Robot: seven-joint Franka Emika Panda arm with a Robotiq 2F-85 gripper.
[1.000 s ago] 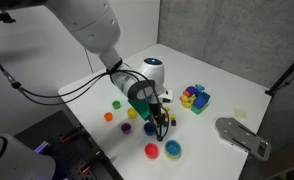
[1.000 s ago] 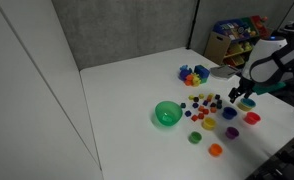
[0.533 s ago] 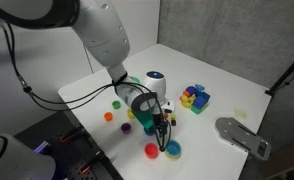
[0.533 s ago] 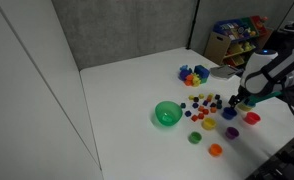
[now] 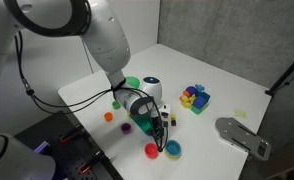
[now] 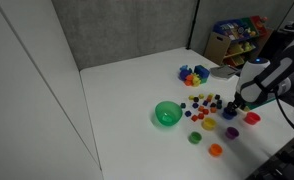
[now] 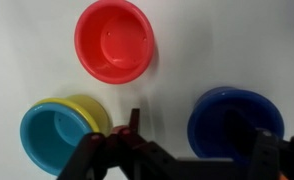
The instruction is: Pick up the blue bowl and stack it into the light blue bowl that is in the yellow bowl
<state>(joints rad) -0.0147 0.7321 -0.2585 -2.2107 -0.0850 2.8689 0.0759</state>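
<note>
End effector [image 7: 197,132] points straight down, fingers spread wide over the blue bowl [image 7: 233,110].

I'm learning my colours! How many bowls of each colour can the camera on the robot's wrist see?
red bowl: 1
yellow bowl: 1
light blue bowl: 1, sitting inside the yellow one
blue bowl: 1
Total: 4 bowls

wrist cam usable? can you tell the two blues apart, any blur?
Wrist view: soft, jaws close to the lens blurred, yet the blue bowl and light blue bowl differ clearly in shade, no harsh glare. In both exterior views: even light, bowls tiny colour blobs.
</note>
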